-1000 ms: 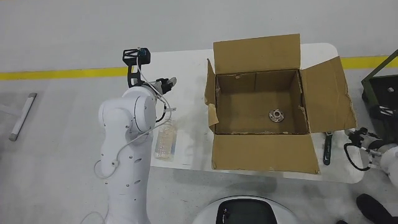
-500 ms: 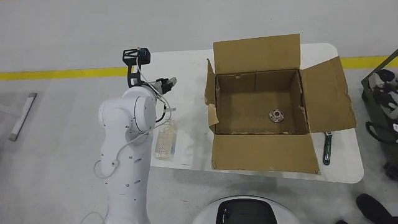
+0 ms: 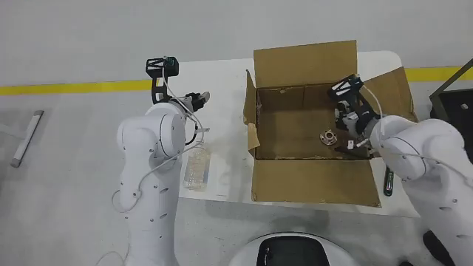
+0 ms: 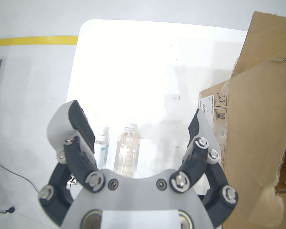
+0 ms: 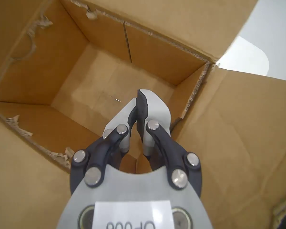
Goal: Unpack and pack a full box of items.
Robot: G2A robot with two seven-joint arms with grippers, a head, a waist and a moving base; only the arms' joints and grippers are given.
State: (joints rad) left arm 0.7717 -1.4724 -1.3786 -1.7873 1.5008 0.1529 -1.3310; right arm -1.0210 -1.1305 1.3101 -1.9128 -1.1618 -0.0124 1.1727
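Your right gripper (image 5: 140, 101) hangs over the right side of the open cardboard box (image 3: 310, 181), tilted down into it, with its fingers pressed together on nothing. Your left gripper (image 4: 135, 110) is above the left part of the table (image 3: 222, 81), fingers spread wide and empty. The box sits right of the table's middle, its four flaps folded outward and its edges torn. On its floor, toward the right, lies one small round metal piece (image 3: 328, 137), perhaps a flange; it is too small to be sure. Left of the box, by the near edge, a clear plastic bottle (image 3: 196, 168) lies on the table with a small white bottle (image 4: 102, 144) just beside it. A dark tool (image 3: 389, 179) lies right of the box.
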